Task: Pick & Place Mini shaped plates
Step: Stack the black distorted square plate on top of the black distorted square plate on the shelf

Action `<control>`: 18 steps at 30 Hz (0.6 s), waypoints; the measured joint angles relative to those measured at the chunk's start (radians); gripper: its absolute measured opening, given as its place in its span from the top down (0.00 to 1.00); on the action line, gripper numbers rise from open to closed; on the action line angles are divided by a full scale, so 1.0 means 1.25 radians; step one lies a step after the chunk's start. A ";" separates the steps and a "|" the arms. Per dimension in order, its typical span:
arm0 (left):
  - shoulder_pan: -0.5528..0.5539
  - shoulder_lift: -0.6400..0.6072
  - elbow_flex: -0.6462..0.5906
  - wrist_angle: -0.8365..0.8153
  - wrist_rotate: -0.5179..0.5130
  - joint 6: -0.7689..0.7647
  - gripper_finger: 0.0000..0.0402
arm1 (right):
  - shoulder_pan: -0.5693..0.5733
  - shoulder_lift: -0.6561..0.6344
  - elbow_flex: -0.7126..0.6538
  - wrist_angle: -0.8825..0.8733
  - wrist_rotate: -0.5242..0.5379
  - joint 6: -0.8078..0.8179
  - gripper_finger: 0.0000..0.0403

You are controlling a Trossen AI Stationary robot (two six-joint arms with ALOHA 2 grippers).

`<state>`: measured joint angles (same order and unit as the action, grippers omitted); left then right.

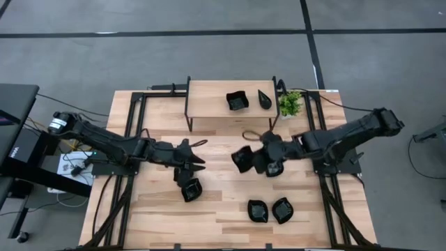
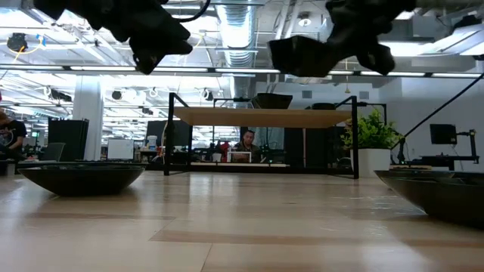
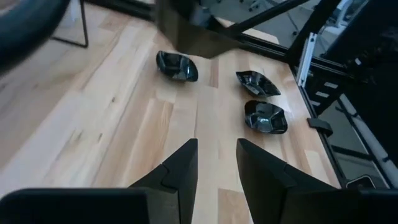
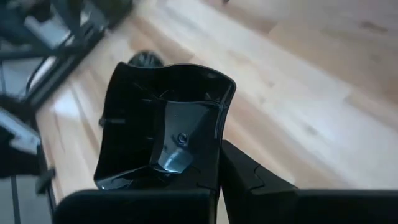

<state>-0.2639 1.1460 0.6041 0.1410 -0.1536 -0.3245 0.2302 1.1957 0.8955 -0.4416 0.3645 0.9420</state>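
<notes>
Several small glossy black plates show. My right gripper [image 1: 252, 157] is above the table's middle, shut on a squarish plate [image 4: 163, 124] that is lifted clear [image 2: 302, 56]. My left gripper [image 1: 201, 155] hovers open to its left [image 3: 216, 146], touching nothing, with one plate [image 1: 191, 189] flat on the table just nearer than it. Another plate [image 1: 274, 168] lies under the right gripper. Two more [image 1: 258, 210] [image 1: 282, 210] rest on the table near the near edge. Two plates [image 1: 237, 101] [image 1: 265, 99] sit on the low shelf. My right gripper holds the squarish plate by its rim on the side nearest the wrist [image 4: 208, 146]. One finger [image 4: 249, 177] is outside the wall, and the other seems to lie inside the bowl. The fingers slant down from the table's right side. The plate is lifted clear, tilted.
A low wooden shelf on black legs [image 1: 209, 94] stands at the far edge, and a small green potted plant [image 1: 290, 103] is at its right end. Black frame rails [image 1: 132, 118] run along both table sides. Bare wood lies between the two arms and at near left.
</notes>
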 joint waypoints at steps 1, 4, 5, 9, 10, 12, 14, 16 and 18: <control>0.009 -0.006 0.000 -0.001 0.012 0.011 0.72 | -0.012 0.000 0.005 0.002 0.002 -0.005 1.00; 0.037 -0.029 0.000 -0.001 0.043 0.053 0.72 | -0.050 0.000 0.023 0.005 0.002 -0.008 1.00; 0.045 -0.037 0.000 -0.001 0.047 0.068 0.72 | -0.062 0.000 0.031 0.006 0.002 -0.008 1.00; 0.076 -0.072 0.000 -0.004 0.062 0.127 0.72 | -0.110 0.000 0.066 0.008 0.003 -0.034 1.00; 0.081 -0.080 0.000 -0.006 0.063 0.139 0.72 | -0.123 0.000 0.076 0.008 0.003 -0.045 1.00; 0.094 -0.094 0.000 -0.010 0.064 0.169 0.72 | -0.149 0.000 0.097 0.009 0.003 -0.073 1.00; 0.110 -0.103 0.000 -0.014 0.059 0.186 0.72 | -0.178 0.000 0.116 0.008 0.003 -0.105 1.00; 0.131 -0.105 0.000 -0.016 0.042 0.191 0.72 | -0.211 0.000 0.136 0.006 -0.001 -0.143 1.00; 0.160 -0.105 0.000 -0.016 0.026 0.191 0.72 | -0.250 0.000 0.155 0.007 -0.018 -0.180 1.00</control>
<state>-0.0638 1.0142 0.6041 0.1204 -0.1212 -0.0853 -0.0820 1.1961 1.0888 -0.4329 0.3416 0.7174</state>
